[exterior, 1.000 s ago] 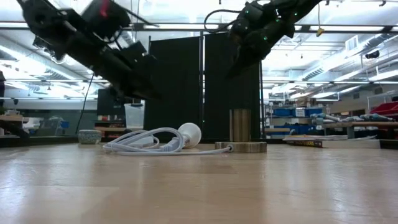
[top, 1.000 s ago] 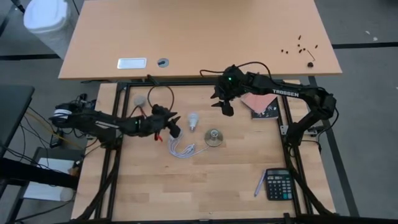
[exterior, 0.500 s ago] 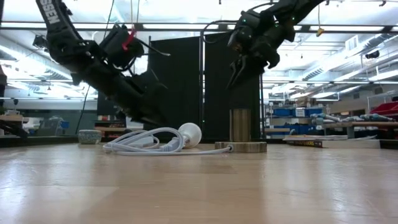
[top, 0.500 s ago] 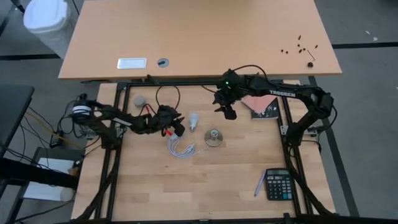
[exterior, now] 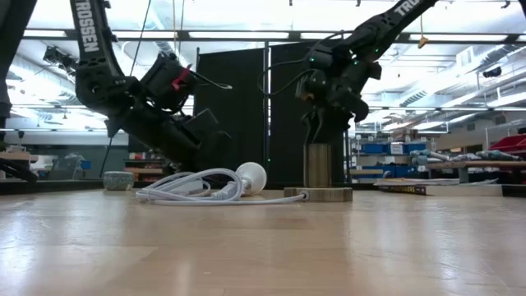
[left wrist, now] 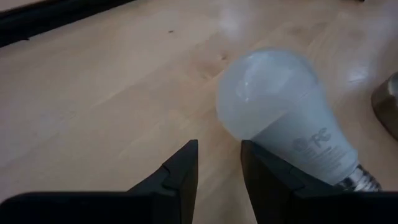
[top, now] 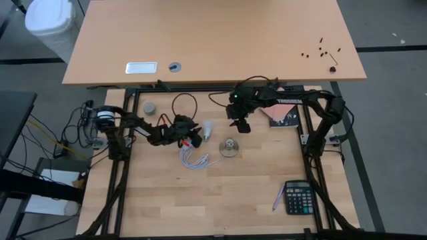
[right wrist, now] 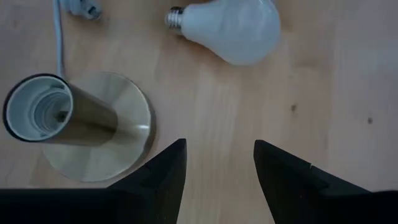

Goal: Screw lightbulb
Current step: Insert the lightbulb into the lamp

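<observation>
The white lightbulb (top: 207,128) lies on its side on the wooden table, its silvery base toward the near edge; it also shows in the left wrist view (left wrist: 273,106) and the right wrist view (right wrist: 233,22). The brass socket (top: 229,147) stands upright on its round foot (right wrist: 106,146), its white cable (top: 193,159) coiled to its left. My left gripper (top: 194,137) is low over the table just left of the bulb, open by a narrow gap (left wrist: 219,155), with the bulb outside the fingers. My right gripper (top: 241,125) is open (right wrist: 219,155) above the table, beyond the socket. My left gripper has the bulb's neck (left wrist: 292,155) right beside the outer side of one finger (left wrist: 258,165). I cannot tell whether that finger touches it. Nothing is between the fingers. The bulb lies on the table.
A dark booklet (top: 283,113) lies at the far right, and a calculator (top: 298,197) and a pen (top: 277,198) at the near right. A small grey puck (top: 149,107) lies at the far left. A bigger desk (top: 213,40) stands beyond the table.
My left gripper has gone toward the table's right edge and down, up to the bulb. My right gripper has come down and toward the near edge, closer to the socket. Bulb, socket and cable have stayed in place.
</observation>
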